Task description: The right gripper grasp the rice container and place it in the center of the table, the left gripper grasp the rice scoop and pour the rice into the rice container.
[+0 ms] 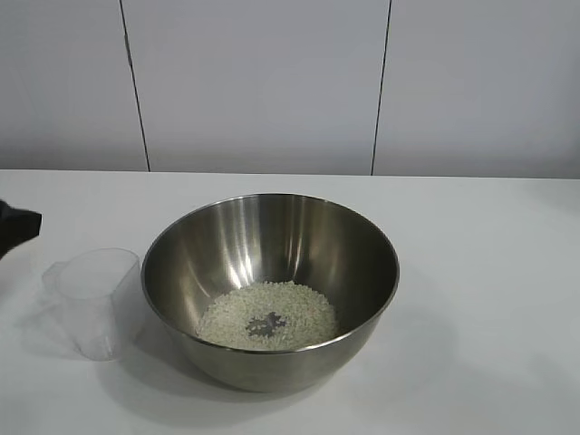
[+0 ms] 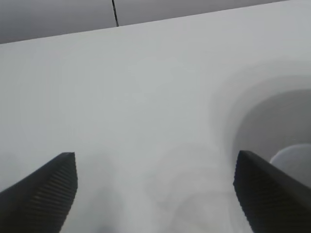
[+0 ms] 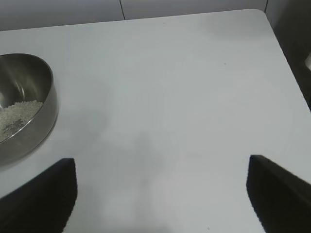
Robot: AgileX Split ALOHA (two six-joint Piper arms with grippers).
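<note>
The rice container [image 1: 272, 231], a wide steel bowl, stands mid-table with a flat heap of rice [image 1: 294, 308] in its bottom. Just left of it the rice scoop [image 1: 95, 304] stands upright on the table [image 1: 489, 272], and no rice shows in it. A black part of the left arm [image 1: 16, 227] shows at the left edge, apart from the scoop. My left gripper [image 2: 156, 154] is open over bare table, a pale rim [image 2: 294, 162], probably the scoop's, beside one finger. My right gripper [image 3: 161, 158] is open and holds nothing; the bowl [image 3: 29, 97] lies off to one side.
White wall panels with dark seams [image 1: 381, 86] stand behind the table. The table's edge and rounded corner [image 3: 265, 14] appear in the right wrist view. Bare tabletop stretches to the right of the bowl.
</note>
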